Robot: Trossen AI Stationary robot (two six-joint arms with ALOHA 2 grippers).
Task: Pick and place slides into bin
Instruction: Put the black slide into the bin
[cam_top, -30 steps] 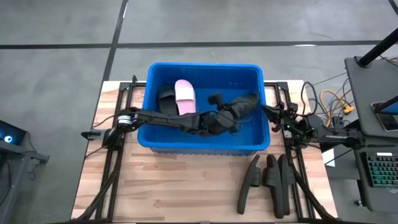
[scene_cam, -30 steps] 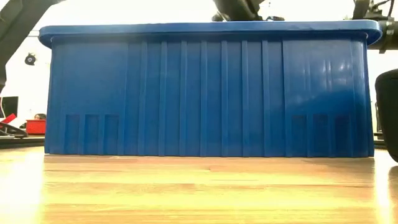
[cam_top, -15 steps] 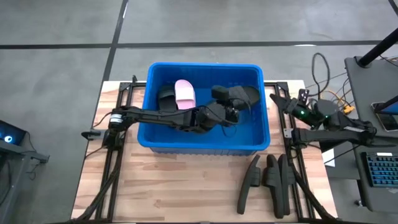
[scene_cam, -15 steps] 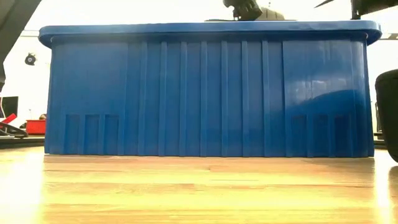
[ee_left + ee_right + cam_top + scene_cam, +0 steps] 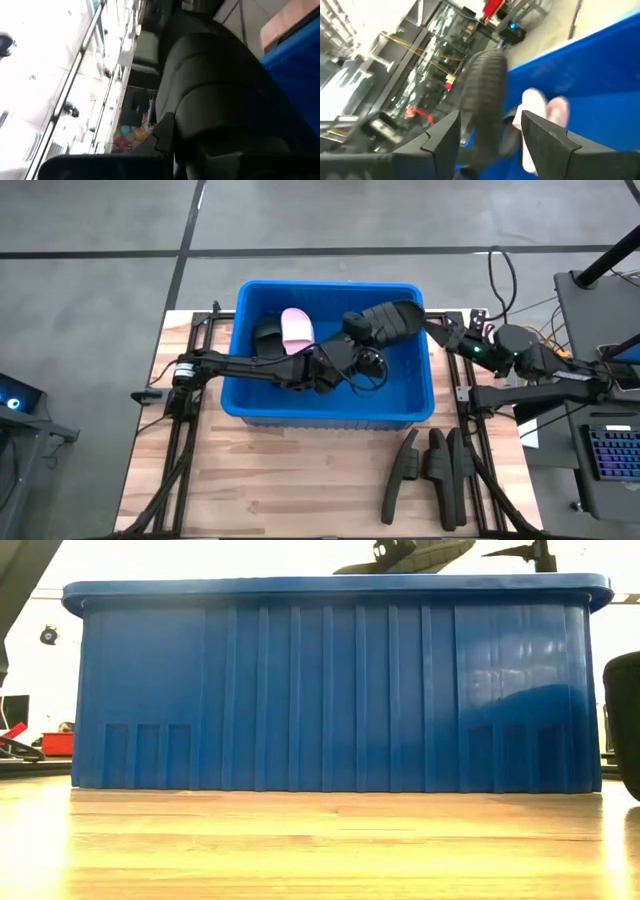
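The left tool [image 5: 366, 360] reaches across the inside of the blue bin [image 5: 326, 414] from the left rim and is clamped on a black slide [image 5: 392, 320], held raised over the bin's far right part so it shows above the rim in the low view. The right tool [image 5: 447, 335] sits just outside the bin's right rim beside that slide, fingers about half open with its edge between them. A pink slide [image 5: 297, 333] and a black one [image 5: 266, 340] lie at the far left inside, and three black slides [image 5: 430, 470] stand together on the table [image 5: 280, 490] near its front right edge, just in front of the bin

table [image 5: 290, 480]: wood | floor [image 5: 100, 240]: grey | keyboard [image 5: 612, 455]: table's right
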